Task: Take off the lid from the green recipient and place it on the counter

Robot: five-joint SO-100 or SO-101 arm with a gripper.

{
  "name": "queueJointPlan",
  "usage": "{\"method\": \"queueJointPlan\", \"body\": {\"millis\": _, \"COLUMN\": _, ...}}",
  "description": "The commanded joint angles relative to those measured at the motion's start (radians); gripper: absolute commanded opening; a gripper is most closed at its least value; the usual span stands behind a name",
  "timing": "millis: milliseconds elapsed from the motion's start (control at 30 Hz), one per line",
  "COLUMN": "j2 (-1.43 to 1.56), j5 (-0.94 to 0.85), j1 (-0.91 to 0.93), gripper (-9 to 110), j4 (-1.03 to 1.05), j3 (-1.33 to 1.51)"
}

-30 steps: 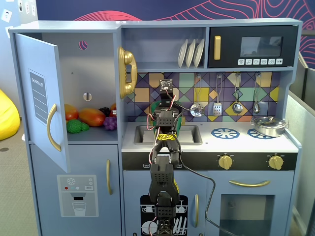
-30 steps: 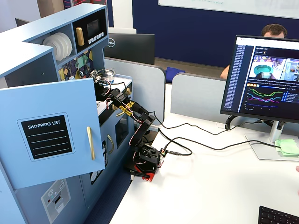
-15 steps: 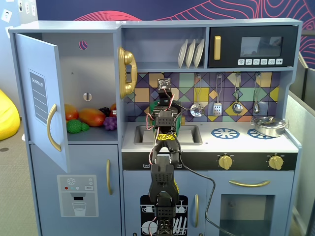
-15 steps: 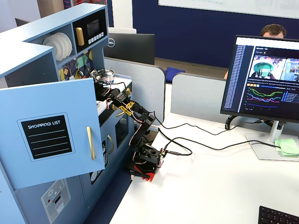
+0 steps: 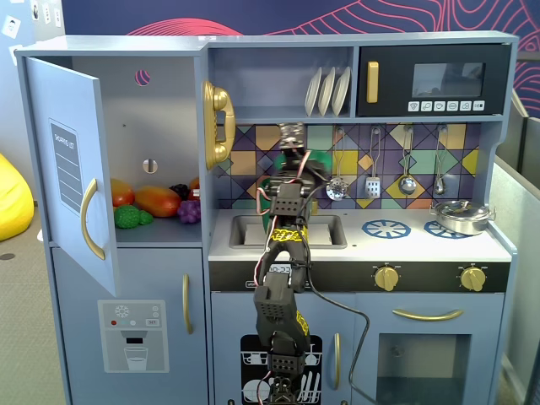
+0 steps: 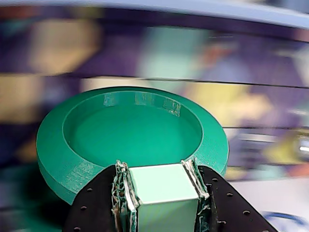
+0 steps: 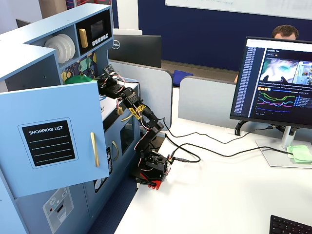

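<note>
Black gripper (image 6: 164, 193) squeezes the square knob of the green lid (image 6: 130, 133), and everything behind it looks blurry.

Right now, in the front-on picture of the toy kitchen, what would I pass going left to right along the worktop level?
Toy fruit and vegetables in the open cupboard → recessed sink with the robot arm in front of it → printed blue burner ring → small silver pan on the counter.

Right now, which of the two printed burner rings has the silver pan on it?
The right-hand burner ring in a fixed view: the silver pan sits on it. The left burner ring, nearer the sink, is bare.
</note>
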Motion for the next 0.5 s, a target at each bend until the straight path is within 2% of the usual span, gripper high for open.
{"method": "queueJointPlan", "body": {"millis": 0, "j2": 0.055, "j5": 0.02, "j1": 0.15, "gripper": 0, "j4": 0.005, "j3": -0.074}}
{"method": "queueJointPlan", "body": {"millis": 167, "j2": 0.006, "j5": 0.048, "j1": 0.302, "gripper": 0, "j4": -0.012, "j3": -0.061}}
{"method": "queueJointPlan", "body": {"millis": 467, "j2": 0.02, "j5": 0.031, "j1": 0.337, "gripper": 0, "j4": -0.144, "j3": 0.187}}
